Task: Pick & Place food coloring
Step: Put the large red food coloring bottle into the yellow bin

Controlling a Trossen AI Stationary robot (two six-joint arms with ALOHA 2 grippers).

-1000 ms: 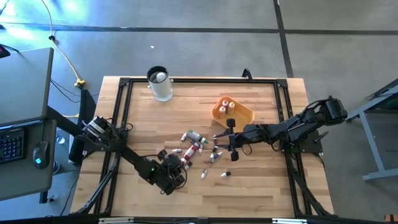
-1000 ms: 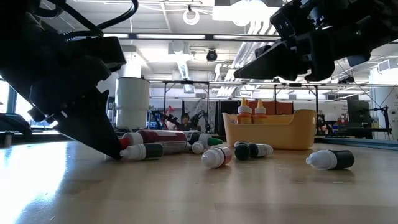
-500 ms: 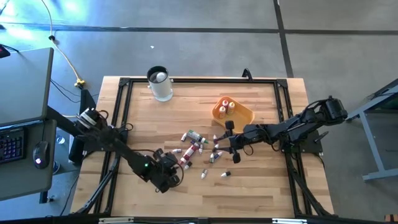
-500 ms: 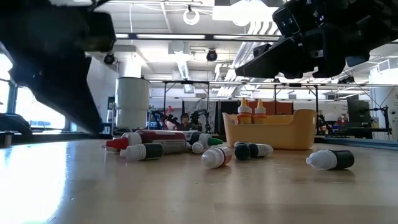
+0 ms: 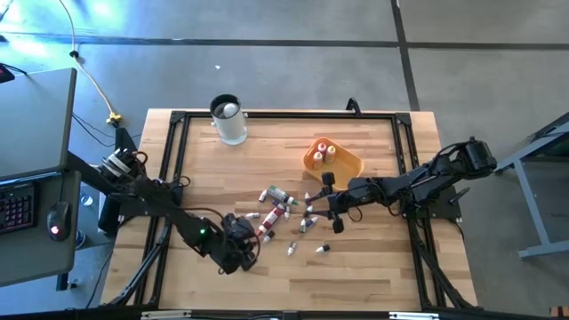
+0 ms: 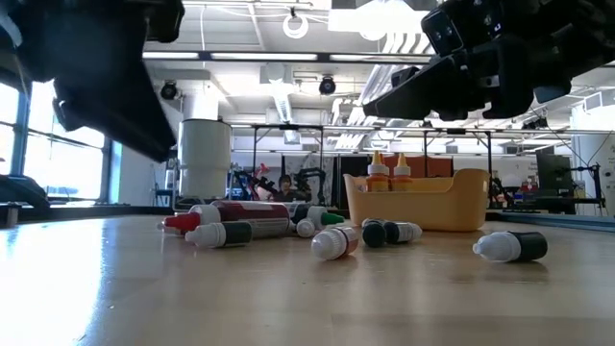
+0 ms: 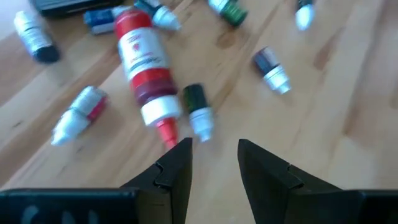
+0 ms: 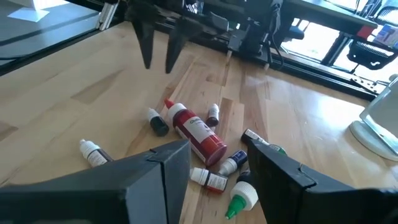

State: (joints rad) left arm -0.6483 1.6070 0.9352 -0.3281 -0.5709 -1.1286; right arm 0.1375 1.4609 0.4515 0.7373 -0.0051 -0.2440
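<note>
At centre frame, the left gripper [image 7: 213,155] hangs open-fingered above a dark food coloring bottle [image 7: 197,111]: light, rigid, roll-prone, best pinched across its body. The right gripper [image 8: 214,168] hovers open too.

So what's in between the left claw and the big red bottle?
Only bare wood. In the left wrist view, the left gripper is open, just short of the big red bottle, whose red tip points toward it.
</note>
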